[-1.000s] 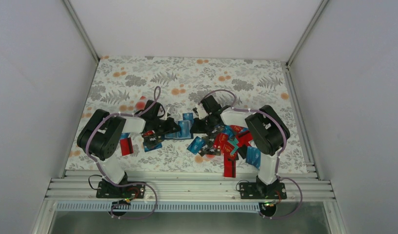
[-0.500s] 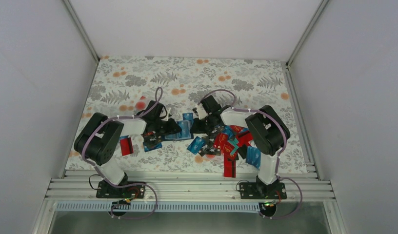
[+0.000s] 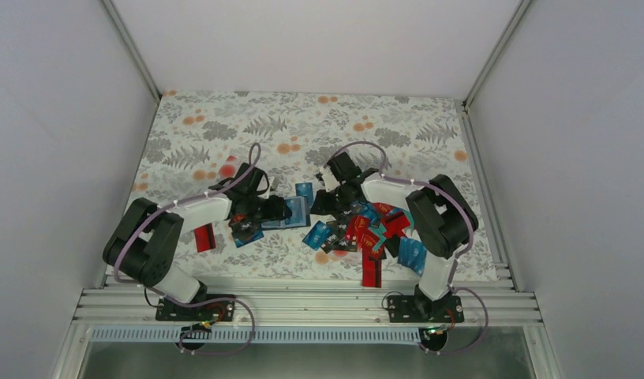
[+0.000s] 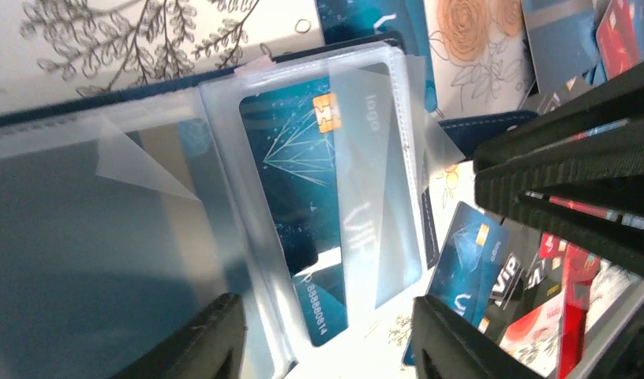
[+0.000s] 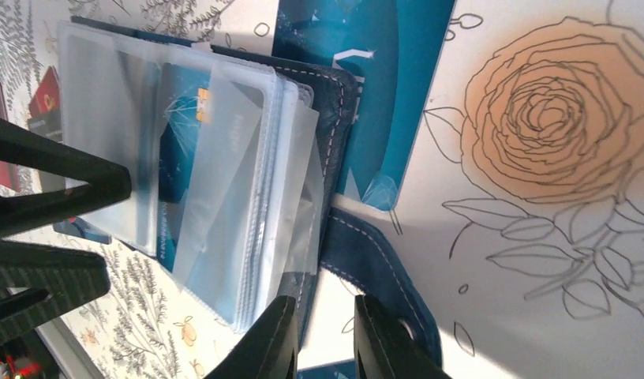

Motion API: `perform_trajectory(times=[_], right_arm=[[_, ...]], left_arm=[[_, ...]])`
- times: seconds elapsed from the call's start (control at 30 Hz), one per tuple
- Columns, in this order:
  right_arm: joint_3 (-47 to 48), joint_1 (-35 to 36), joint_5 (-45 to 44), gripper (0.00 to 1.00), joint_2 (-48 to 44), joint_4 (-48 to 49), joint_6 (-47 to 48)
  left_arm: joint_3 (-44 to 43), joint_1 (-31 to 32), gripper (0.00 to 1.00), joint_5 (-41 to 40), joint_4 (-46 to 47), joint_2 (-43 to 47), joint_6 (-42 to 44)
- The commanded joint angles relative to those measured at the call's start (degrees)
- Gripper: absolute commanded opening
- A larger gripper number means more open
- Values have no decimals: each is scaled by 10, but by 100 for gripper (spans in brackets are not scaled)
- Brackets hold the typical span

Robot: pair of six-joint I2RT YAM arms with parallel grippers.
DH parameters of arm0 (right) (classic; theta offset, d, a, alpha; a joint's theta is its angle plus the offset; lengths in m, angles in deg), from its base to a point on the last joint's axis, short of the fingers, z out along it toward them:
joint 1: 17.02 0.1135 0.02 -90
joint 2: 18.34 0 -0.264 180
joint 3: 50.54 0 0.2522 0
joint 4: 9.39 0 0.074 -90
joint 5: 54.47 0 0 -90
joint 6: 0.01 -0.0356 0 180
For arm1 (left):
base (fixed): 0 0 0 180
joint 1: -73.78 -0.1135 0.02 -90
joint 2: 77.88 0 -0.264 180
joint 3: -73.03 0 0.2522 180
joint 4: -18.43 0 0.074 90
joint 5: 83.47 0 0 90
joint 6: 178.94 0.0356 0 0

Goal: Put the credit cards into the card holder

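Note:
The card holder lies open on the floral table, its navy cover under a stack of clear sleeves. One blue credit card sits in the top sleeve. My left gripper is open and hangs over that sleeve's end, with nothing between its fingers. In the right wrist view the holder shows with its navy strap. My right gripper stands slightly open at the holder's cover edge. From above, both grippers meet at the holder. Loose credit cards are piled to the right.
A red card and a dark card lie left of the holder. Another red card lies near the front rail and a blue one beside the right arm. White walls enclose the table.
Both grippers have opened from shut, the left one wider. The left arm's elbow has dropped down and to the left. The holder lies in the same place.

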Motion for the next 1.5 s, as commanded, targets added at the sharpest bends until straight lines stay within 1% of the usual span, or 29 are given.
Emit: perform_trajectory(times=[0.0,0.03,0.1,0.17,0.2,0.33,0.4,0.47,0.53,0.6,0.7,0.83,1.47], right_arm=[[17,-3,-11,22,-39,-29,10],[21,-3,-7,23,-41,-30,10],[26,-4,7,24,-46,-30,7],[27,-4,29,24,-52,-26,1],[27,-4,42,24,-53,-22,-1],[28,-3,88,26,-52,-2,-16],[31,-3,106,26,-41,8,-22],[37,-3,113,27,-28,13,-28],[41,-3,117,27,-15,17,-33],[44,-3,120,27,-2,21,-37],[49,-3,122,27,13,24,-38],[54,-3,118,28,25,23,-37],[60,-8,108,28,43,16,-28]], left_arm=[[-34,4,58,-47,-71,36,26],[-40,6,60,-56,-84,43,29],[-48,7,62,-63,-98,54,34],[-53,9,62,-71,-108,65,37],[-56,10,61,-75,-111,70,39],[-59,11,48,-94,-116,73,48],[-58,10,39,-101,-111,64,51],[-57,13,27,-105,-104,52,52],[-56,16,19,-103,-93,40,52],[-56,22,12,-101,-84,27,53],[-61,29,6,-102,-77,8,54],[-67,36,3,-111,-75,-9,53],[-93,49,2,-132,-79,-65,59]])
